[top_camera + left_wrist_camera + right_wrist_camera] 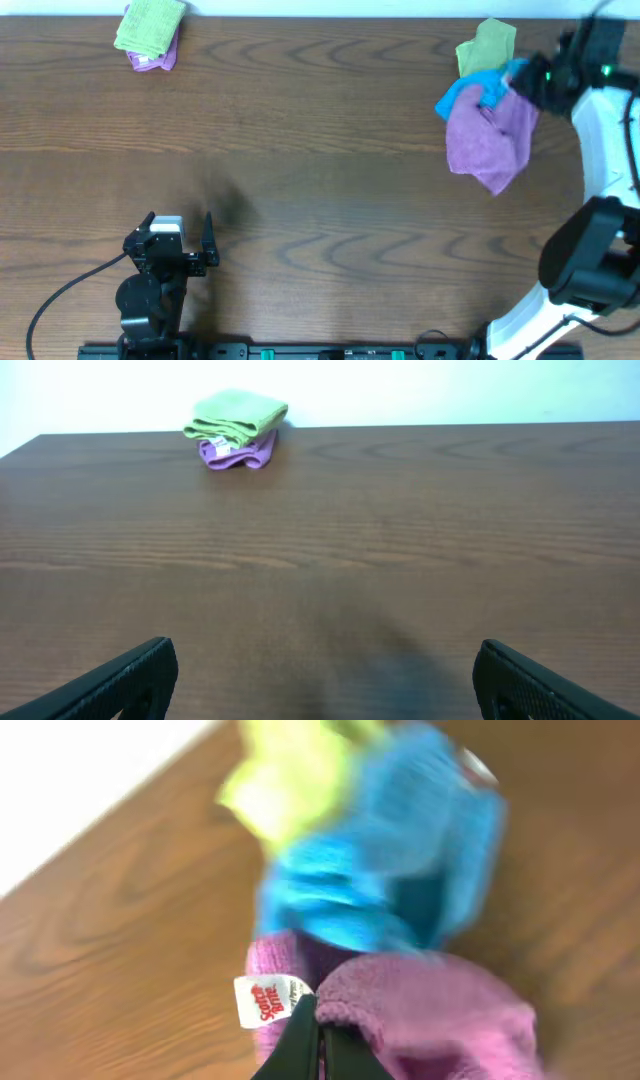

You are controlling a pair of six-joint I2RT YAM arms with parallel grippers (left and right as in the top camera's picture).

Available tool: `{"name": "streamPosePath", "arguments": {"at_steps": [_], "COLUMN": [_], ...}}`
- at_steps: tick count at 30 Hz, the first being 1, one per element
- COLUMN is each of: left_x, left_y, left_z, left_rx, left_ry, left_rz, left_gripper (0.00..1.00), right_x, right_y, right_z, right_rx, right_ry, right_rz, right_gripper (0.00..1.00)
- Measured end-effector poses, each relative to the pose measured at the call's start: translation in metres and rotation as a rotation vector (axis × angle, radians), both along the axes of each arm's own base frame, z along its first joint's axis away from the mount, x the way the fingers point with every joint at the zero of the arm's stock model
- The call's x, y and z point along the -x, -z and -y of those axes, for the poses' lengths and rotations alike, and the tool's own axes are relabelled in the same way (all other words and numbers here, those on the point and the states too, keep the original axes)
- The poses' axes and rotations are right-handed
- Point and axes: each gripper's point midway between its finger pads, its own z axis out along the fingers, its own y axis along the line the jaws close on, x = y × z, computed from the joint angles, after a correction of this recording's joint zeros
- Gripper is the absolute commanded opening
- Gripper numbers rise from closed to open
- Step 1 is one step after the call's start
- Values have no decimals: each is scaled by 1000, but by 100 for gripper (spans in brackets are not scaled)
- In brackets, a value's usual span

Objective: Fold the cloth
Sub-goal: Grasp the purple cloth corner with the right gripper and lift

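Observation:
The mauve-purple cloth (pixel 490 140) hangs bunched at the far right of the table. My right gripper (pixel 520 78) is shut on its edge. In the right wrist view the fingers (pixel 320 1032) pinch the cloth (pixel 430 1020) right beside its white tag (pixel 268 1000). A bright blue cloth (pixel 470 95) lies against the cloth's upper part. My left gripper (pixel 180 245) is open and empty near the front left. Its fingers are spread wide in the left wrist view (pixel 325 690).
A yellow-green cloth (pixel 488 45) lies behind the blue one (pixel 380 870) near the back edge, and also shows in the right wrist view (pixel 300 780). At the back left a folded green cloth (pixel 150 25) lies on a folded purple one (pixel 155 58).

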Motion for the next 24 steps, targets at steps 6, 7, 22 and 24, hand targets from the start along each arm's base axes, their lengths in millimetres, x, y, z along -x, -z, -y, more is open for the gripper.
{"name": "streamPosePath", "arguments": {"at_steps": [6,7,22,24], "left_x": [0,0,0,0], "left_y": [0,0,0,0], "left_z": [0,0,0,0], "left_rx": [2,1,1,2], "left_ry": [0,0,0,-1], "left_rz": [-1,0,0,0], "left_gripper": [96,96,95,96], "right_x": [-21,-18,141,131], "right_y": [-92,-98,-73,-73], "right_z": [-101,-121,-393,-384], "right_rx": [62,59,88,112], "right_ry": [-264,-308,-1060,-1027], "right_rz": [175,185,36,42], "right_gripper": [1,1,1,1]}}
